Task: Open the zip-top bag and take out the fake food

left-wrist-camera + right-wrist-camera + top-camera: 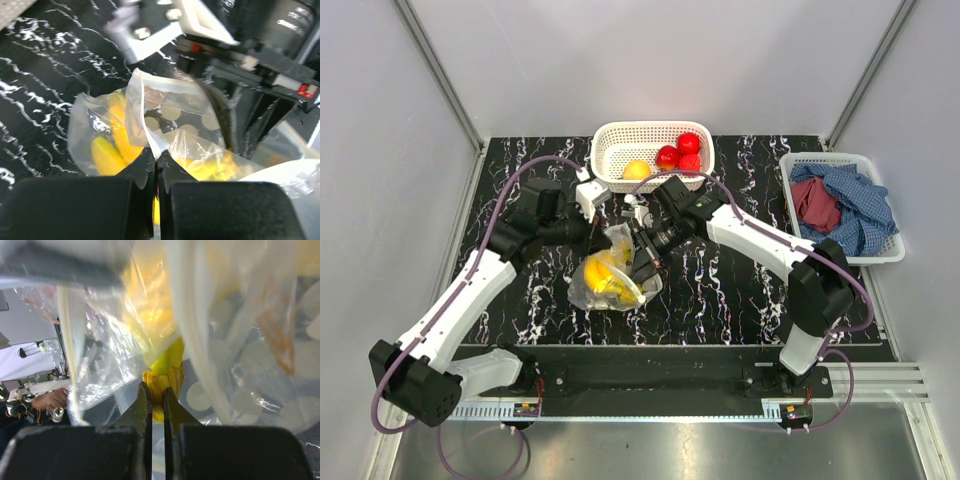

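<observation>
Where the zip-top bag lies near the middle of the table, its rim is pinched by the closed left gripper. The banana bunch inside is clamped at its stem by the right gripper. Farther back, red apples and a yellow-orange fruit are held in the white basket.

There is one zip-top bag with one banana bunch inside. One white basket holds three red fruits and one yellow-orange fruit. A second basket holds one red cloth and one blue cloth.
</observation>
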Robot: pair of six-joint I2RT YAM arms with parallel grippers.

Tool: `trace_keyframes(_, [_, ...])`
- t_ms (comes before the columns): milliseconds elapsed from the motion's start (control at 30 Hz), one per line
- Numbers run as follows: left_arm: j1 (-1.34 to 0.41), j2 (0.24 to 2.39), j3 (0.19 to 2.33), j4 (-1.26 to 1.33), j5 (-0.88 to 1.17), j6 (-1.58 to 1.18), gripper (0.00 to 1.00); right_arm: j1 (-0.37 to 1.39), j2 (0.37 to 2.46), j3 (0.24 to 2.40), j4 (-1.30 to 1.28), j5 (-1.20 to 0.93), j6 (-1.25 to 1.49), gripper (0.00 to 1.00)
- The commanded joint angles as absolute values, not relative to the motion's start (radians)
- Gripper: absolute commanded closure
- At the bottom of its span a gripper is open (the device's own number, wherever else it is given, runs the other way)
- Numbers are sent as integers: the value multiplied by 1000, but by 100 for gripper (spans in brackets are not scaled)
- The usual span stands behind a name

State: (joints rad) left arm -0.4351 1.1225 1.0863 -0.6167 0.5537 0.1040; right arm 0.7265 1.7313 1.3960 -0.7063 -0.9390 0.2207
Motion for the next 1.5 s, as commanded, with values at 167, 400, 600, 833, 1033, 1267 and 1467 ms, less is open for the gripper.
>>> trace_keyframes(167, [-551,1103,1143,-609,514,136,100,687,1790,1542,-796,-1020,219,100])
trace_keyframes(400, [-597,939,1013,-603,336,322,100,680,1717,1529,-891,-1149,127,100])
trace_keyframes(600, [-598,851,930,-531,221,420,100,696,1640,1468,-979,-1010,44,100])
trace_keyframes(833, [-666,910,968,-529,267,462,100,767,1721,1538,-1029,-851,23,100])
trace_keyframes(1033, [-707,893,908,-528,106,488,100,765,1724,1574,-1032,-989,64,100])
trace_keyframes(1267, [-707,750,824,-477,28,456,100,648,1589,1366,-735,-1222,234,100])
trace_keyframes(1467, [-706,735,793,-469,43,410,100,603,1522,1267,-580,-1268,356,100])
